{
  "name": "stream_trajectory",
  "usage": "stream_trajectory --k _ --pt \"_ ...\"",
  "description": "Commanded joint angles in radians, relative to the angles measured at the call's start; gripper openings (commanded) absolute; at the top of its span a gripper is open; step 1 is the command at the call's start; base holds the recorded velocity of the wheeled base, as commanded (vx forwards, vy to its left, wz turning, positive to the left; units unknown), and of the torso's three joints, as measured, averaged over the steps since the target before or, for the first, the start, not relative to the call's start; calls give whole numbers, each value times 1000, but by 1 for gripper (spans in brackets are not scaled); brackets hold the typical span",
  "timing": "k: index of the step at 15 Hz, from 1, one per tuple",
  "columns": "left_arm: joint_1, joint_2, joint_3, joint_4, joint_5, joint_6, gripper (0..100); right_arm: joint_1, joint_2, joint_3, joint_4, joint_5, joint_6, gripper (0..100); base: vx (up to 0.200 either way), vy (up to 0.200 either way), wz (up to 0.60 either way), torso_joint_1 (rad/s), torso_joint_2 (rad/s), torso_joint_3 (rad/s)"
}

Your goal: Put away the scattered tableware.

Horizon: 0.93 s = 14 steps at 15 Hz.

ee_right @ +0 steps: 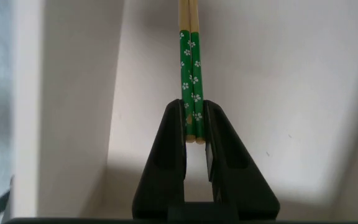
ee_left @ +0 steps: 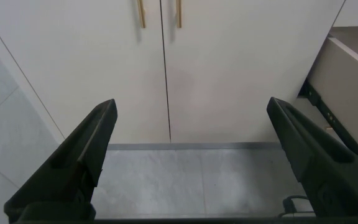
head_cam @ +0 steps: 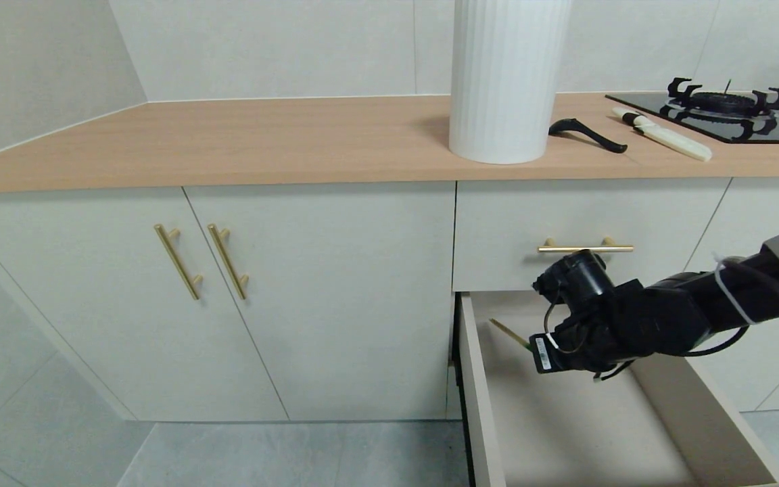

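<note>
The right gripper (ee_right: 195, 124) is pinched tight on a pair of chopsticks (ee_right: 189, 56), its two black fingers clamping their thick ends so the sticks lie side by side and jut straight out beyond the fingertips. The held ends are glossy green with small white flowers; farther out the sticks are bare pale wood. In the head view this gripper (head_cam: 538, 345) hangs over the far left part of an open drawer (head_cam: 477, 379), with the chopsticks (head_cam: 508, 333) slanting towards the drawer's far left corner. Whether their tips touch the drawer floor cannot be told.

The left gripper (ee_left: 191, 112) has its dark, wedge-shaped fingers spread wide with nothing between them, low in front of the cabinet doors (ee_left: 166, 68) and the floor.

The drawer is a pale beige box with smooth flat walls, pulled out towards the near side beneath a shut drawer front that has a slim brass bar handle (head_cam: 585, 248). To the left are two plain cream doors, each with a brass bar handle (head_cam: 178, 261).

Above runs a light wood-grain countertop (head_cam: 261, 142). On it stands a tall white ribbed cylinder (head_cam: 506, 78); just right of it lies a black-handled utensil (head_cam: 589, 135), then a knife (head_cam: 667, 134) with a cream blade. At the far right sits a black glass gas hob (head_cam: 734, 111) with black pan supports. The walls are large pale tiles, the floor matt grey tiles.
</note>
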Motion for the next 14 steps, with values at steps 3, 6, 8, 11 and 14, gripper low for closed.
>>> stream_trajectory --k 3,6,8,11,14 --pt "0 0 0 0 0 -1 100 0 96 -1 -5 -2 6 0 0 0 0 0 0 0" --pt "-2 0 0 0 0 1 100 2 147 -1 1 -2 3 0 0 0 0 0 0 0" --pt "0 0 0 0 0 -1 100 5 187 -1 1 -2 0 0 0 0 0 0 0 0" --pt "0 0 0 0 0 -1 100 17 268 -5 -6 -2 6 0 0 0 0 0 0 0" --pt "0 0 0 0 0 1 100 17 276 -13 -14 -1 8 0 0 0 0 0 0 0"
